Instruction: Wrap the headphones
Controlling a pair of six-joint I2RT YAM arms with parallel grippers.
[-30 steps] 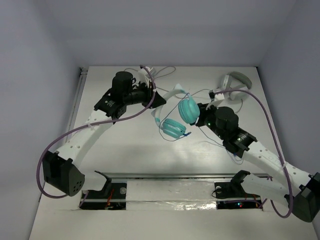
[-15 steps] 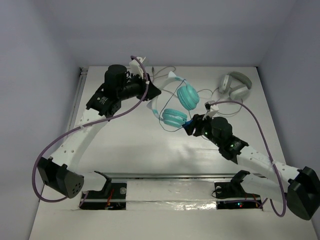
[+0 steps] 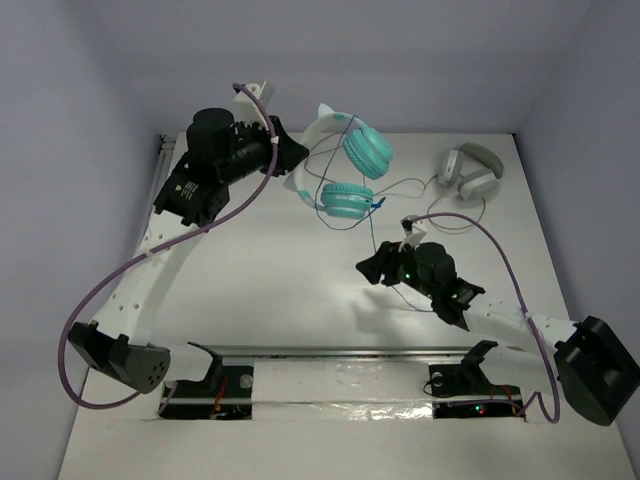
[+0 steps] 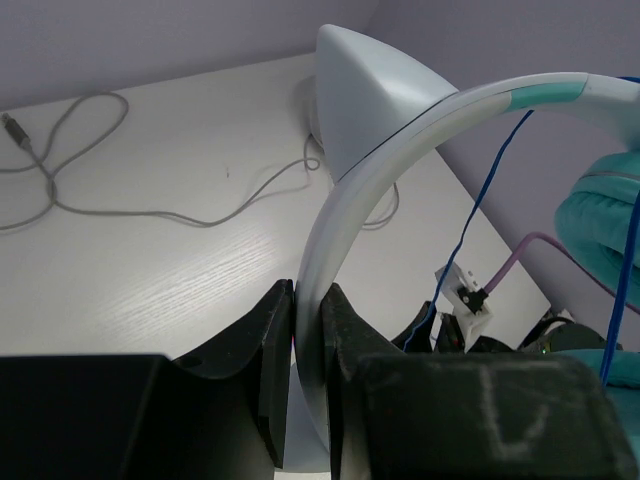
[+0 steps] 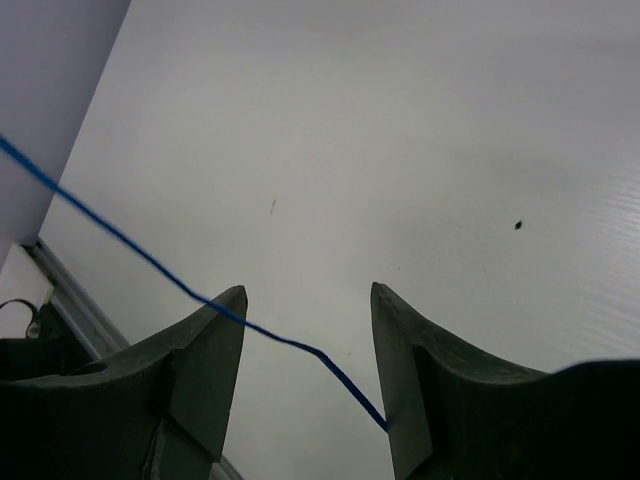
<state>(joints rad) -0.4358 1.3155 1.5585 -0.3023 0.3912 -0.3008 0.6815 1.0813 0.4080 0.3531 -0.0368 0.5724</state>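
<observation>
Left hand [image 4: 306,310] was pinched tight on the pale headband [image 4: 400,125] of the headphones [image 3: 366,152], holding them above the far side of the table [image 3: 270,270]. Right hand [image 5: 305,320] stood spread low over the table, the thin blue cable [image 5: 110,235] crossing between its fingers.

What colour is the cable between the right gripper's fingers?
The cable is blue, clearest in the right wrist view.
</observation>
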